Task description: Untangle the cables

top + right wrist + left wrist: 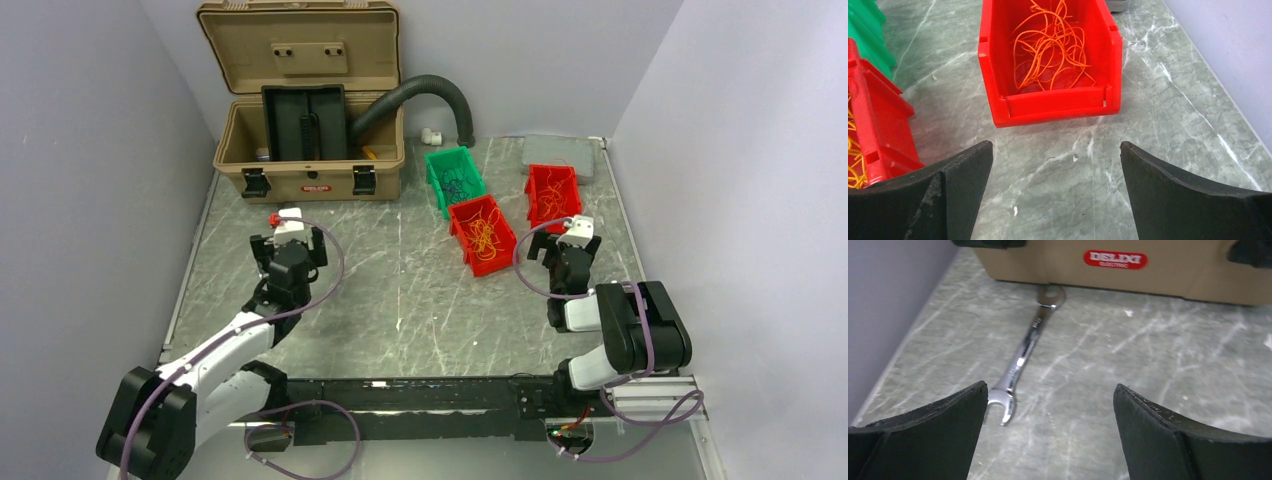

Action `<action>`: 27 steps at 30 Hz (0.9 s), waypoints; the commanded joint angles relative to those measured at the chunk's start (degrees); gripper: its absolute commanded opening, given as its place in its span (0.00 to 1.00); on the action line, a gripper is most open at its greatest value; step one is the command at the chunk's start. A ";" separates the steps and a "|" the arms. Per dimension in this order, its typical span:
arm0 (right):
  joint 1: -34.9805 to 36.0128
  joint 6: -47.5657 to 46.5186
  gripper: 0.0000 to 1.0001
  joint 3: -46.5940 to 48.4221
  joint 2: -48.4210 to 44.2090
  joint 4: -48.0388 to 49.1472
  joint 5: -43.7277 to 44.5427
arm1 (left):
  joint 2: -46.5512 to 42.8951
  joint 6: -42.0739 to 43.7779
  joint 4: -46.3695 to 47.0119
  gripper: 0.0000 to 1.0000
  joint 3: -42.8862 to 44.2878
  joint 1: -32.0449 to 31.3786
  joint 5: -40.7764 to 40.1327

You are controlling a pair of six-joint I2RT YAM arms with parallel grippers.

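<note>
The cables lie in three bins. Orange wires [1050,45] are heaped in the right red bin [1048,107], also in the top view [552,192]. Orange and yellow wires [484,235] fill the middle red bin [497,262]. Dark wires [458,185] lie in the green bin [440,165]. My right gripper [1056,144] is open and empty above bare table, just in front of the right red bin; in the top view it is at the right [565,243]. My left gripper [1050,387] is open and empty, far from the bins at the left [290,240].
A silver wrench [1023,355] lies on the table by my left finger, pointing at the tan toolbox [1173,275]. The toolbox stands open at the back left [310,170], with a black corrugated hose [420,95] arching out of it. A grey pad [562,155] lies at the back right.
</note>
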 commanded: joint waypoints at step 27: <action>-0.17 -0.69 1.00 1.17 0.16 3.67 1.23 | 21.72 11.85 48.84 0.99 -10.11 22.26 18.08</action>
